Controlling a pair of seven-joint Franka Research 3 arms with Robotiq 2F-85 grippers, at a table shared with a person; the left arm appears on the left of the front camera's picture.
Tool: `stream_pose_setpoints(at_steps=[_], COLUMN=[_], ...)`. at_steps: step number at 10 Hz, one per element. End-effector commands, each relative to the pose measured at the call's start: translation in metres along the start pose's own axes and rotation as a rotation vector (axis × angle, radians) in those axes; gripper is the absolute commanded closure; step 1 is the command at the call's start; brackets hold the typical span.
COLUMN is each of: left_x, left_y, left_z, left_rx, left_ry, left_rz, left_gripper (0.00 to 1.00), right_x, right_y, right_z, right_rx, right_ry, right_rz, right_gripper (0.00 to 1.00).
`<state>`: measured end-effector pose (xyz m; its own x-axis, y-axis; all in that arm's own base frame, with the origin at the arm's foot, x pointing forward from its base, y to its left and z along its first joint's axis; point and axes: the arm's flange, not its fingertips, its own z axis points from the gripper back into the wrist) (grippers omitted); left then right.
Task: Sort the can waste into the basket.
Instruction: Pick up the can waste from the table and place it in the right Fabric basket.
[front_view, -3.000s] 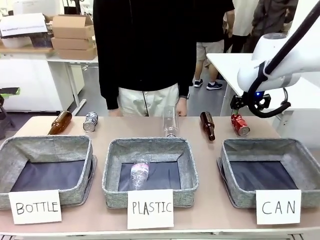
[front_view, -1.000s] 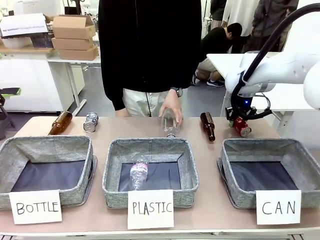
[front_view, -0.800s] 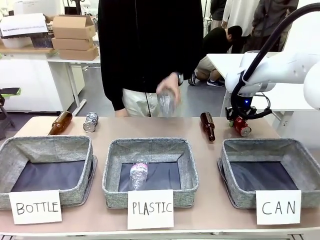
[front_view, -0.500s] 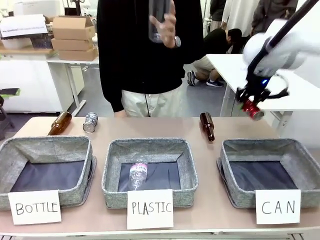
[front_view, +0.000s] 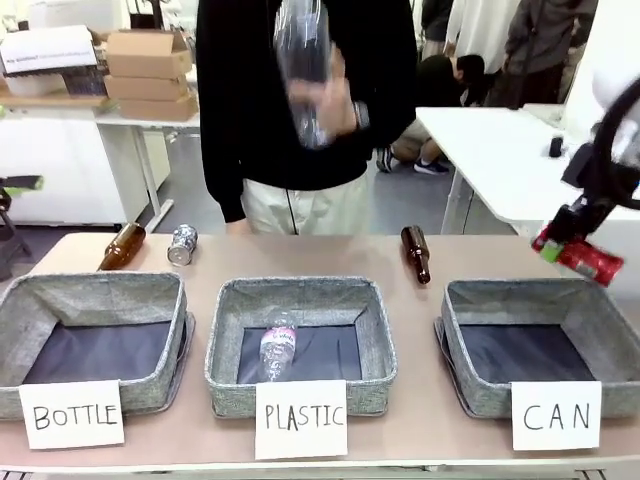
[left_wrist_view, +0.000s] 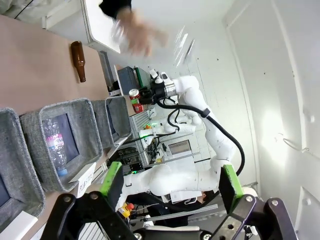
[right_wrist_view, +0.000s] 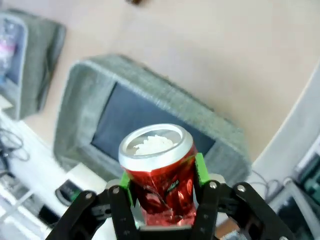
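Observation:
My right gripper (front_view: 566, 238) is shut on the dented red can (front_view: 590, 262) and holds it in the air over the far right corner of the CAN basket (front_view: 455, 300). In the right wrist view the red can (right_wrist_view: 159, 172) sits top-up between the green pads (right_wrist_view: 199, 169), above the grey basket (right_wrist_view: 145, 82) and its dark lining. The silver and dark blue can (front_view: 181, 243) lies at the table's far left. My left gripper (left_wrist_view: 170, 185) is open with nothing between its fingers, and the red can (left_wrist_view: 134, 99) shows far off in that view.
The person holds a clear plastic bottle (front_view: 304, 70) up at chest height. Brown glass bottles (front_view: 121, 245) (front_view: 416, 253) lie along the far edge. The PLASTIC basket (front_view: 222, 330) holds a clear bottle (front_view: 279, 347); the BOTTLE basket (front_view: 95, 292) stands at the left.
My right gripper took the red can off the table, lifted it and swung it to the right over the CAN basket. The person picked up the clear bottle and raised it.

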<state>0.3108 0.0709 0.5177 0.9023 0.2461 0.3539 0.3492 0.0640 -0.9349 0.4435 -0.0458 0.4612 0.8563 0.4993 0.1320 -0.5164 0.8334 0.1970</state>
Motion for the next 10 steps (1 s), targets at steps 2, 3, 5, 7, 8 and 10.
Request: stream_pose_setpoints(at_steps=[2,3,5,7,8,10], left_x=[0.0002,0.0002,0.0002,0.0002,0.0002,0.0002], left_y=[-0.0006,-0.0006,-0.0006,-0.0006,-0.0006,-0.0006], left_z=[-0.0014,-0.0014,-0.0014,-0.0014,-0.0014,-0.0014], left_rx=[-0.025,-0.025,-0.025,-0.025,-0.025,-0.025], left_ry=[-0.006,-0.006,-0.006,-0.006,-0.006,-0.006], left_rz=[-0.018,-0.018,-0.018,-0.018,-0.018,-0.018], left_gripper=[0.0,0.0,0.0,0.0,0.0,0.0], right_x=[-0.002,-0.0019,0.0,0.003,0.0036,0.0037], right_y=[-0.001,-0.0017,-0.0043,-0.0051,-0.0051,-0.0056], right_z=[-0.0177,-0.0169,-0.0173,-0.0178,-0.0171,-0.0168], right_rx=[0.041,0.038,0.035,0.036,0.038,0.051], right_ry=[-0.074,-0.074,-0.063,-0.048,-0.048,-0.049], right_rz=[-0.008,-0.01,0.001,0.006,0.006,-0.003], right_gripper=[0.96,0.96,0.4,0.0,0.0,0.0])
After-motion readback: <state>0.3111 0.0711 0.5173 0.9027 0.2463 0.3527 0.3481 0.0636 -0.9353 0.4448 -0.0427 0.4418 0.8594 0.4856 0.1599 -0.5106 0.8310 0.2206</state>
